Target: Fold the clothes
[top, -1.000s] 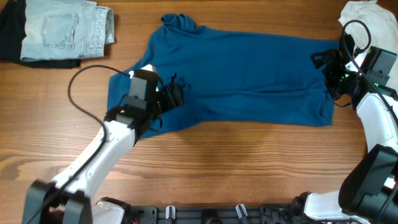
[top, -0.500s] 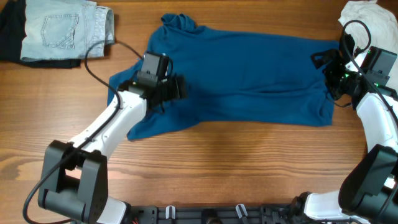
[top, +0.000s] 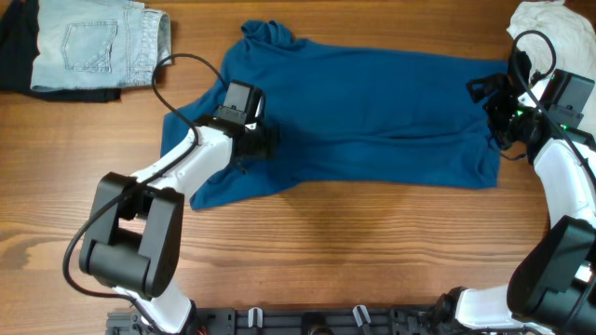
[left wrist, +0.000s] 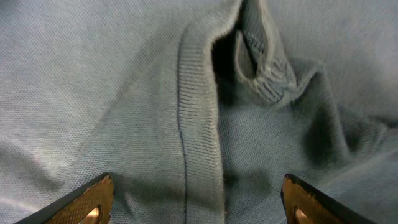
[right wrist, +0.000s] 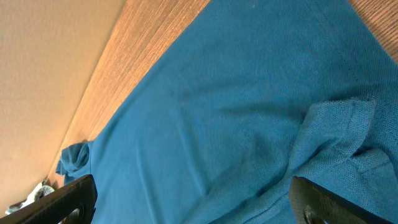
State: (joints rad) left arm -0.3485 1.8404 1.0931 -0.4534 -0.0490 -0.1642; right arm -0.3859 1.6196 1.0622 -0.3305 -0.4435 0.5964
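A blue knit sweater lies spread across the table, neck at the far left, one sleeve folded over its lower left part. My left gripper is open and low over the sweater's left side. In the left wrist view a ribbed cuff and a seam lie between the spread fingertips. My right gripper is open at the sweater's right edge. The right wrist view shows blue cloth and a folded hem between its fingertips.
Folded light denim jeans on a dark garment lie at the back left. A white garment sits at the back right corner. Bare wooden table runs along the front.
My left arm has come down, with a small shift sideways, over the sweater's left side. The right arm and the sweater have stayed still.
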